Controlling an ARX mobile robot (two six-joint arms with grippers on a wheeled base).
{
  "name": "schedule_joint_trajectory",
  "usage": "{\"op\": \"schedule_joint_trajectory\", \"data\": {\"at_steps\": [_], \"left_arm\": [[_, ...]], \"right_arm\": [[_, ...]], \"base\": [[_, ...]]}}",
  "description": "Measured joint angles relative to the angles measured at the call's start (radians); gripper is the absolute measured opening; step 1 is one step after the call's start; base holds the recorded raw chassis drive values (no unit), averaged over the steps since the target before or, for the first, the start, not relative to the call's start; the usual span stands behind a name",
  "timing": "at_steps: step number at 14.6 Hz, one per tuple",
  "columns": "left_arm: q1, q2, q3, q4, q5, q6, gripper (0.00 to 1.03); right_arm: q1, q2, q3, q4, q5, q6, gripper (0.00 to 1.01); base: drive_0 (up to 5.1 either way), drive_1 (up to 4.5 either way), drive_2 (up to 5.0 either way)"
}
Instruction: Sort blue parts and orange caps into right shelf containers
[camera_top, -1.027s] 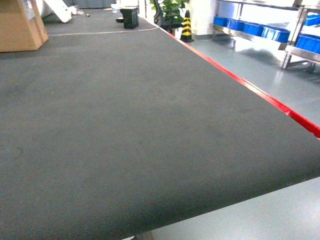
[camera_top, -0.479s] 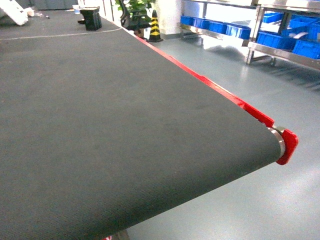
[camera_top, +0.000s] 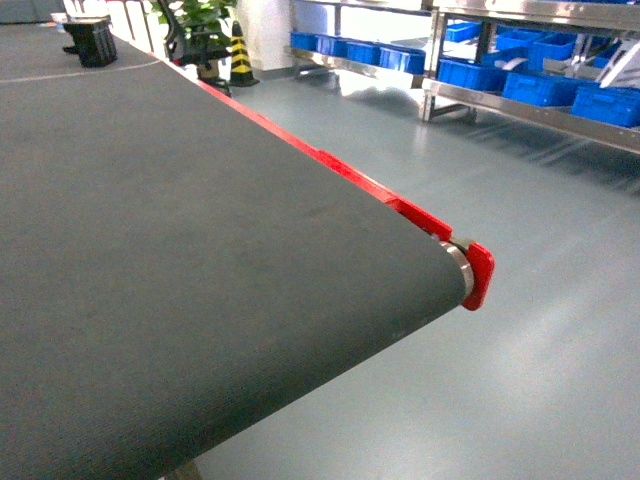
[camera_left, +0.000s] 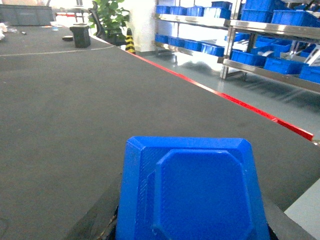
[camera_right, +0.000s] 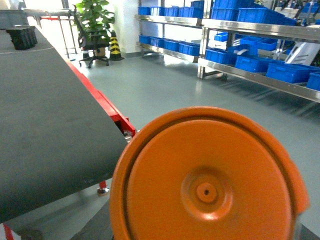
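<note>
**Base swings toward the shelves**

My head view has panned right: the belt's end (camera_top: 470, 275) now shows, crates (camera_top: 545, 88) nearer. I judge we're in transit. Blue part (camera_left: 192, 192) fills the left wrist view, orange cap (camera_right: 207, 182) the right; both grippers are partly open.

Little of the robot shows. In the left wrist view the left hand (camera_left: 192, 222) appears only as two matte black fingers (camera_left: 97, 220), smooth and slanted, one at each lower side of the blue part (camera_left: 192, 192) that covers the rest. The right hand (camera_right: 200, 232) is almost wholly hidden behind the orange cap (camera_right: 205, 185); a blurred dark grey sliver shows at its lower left edge.
</note>
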Motion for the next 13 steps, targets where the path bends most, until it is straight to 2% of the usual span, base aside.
{"op": "schedule_joint_trajectory", "data": {"at_steps": [13], "left_arm": [[0.000, 0.000, 0.000, 0.000, 0.000, 0.000, 0.42]], "right_arm": [[0.000, 0.000, 0.000, 0.000, 0.000, 0.000, 0.45]], "base": [[-1.6, -1.57, -1.6]]}}
